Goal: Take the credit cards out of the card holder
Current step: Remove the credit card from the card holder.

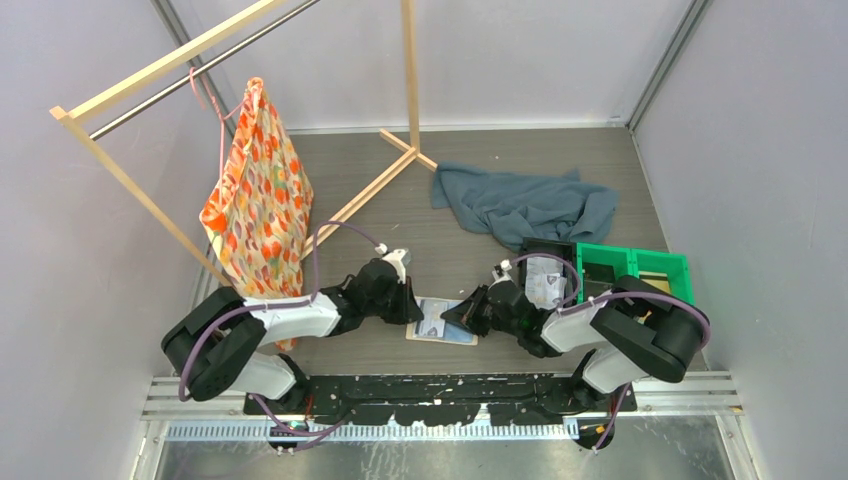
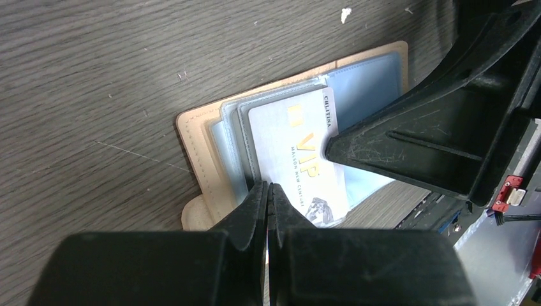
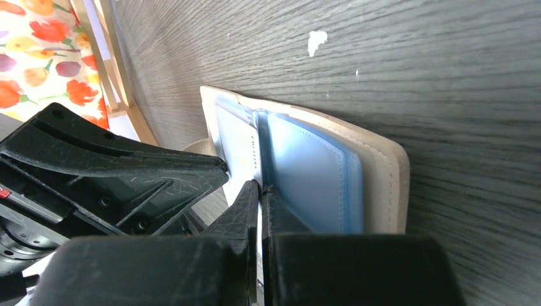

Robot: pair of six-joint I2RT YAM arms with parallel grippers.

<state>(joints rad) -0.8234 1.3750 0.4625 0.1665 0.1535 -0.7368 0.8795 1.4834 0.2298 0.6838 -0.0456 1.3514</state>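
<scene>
The card holder (image 1: 441,322) lies open on the table between both arms, tan outside (image 2: 198,146) with pale blue pockets (image 3: 312,172). A pale credit card (image 2: 300,159) with gold VIP print sticks partly out of a pocket. My right gripper (image 3: 260,187) is shut on that card's edge (image 3: 239,150); a thin white sliver shows between its jaws. In the left wrist view its black finger (image 2: 434,134) covers the middle of the card's right edge. My left gripper (image 2: 268,187) is shut, its tips resting on the holder's pocket edge beside the card. Other cards are hidden.
A black tray (image 1: 545,275) with printed cards and a green bin (image 1: 632,268) sit at the right behind my right arm. A grey-blue cloth (image 1: 525,205) lies at the back. An orange floral bag (image 1: 258,200) hangs on a wooden rack (image 1: 390,180) at the left.
</scene>
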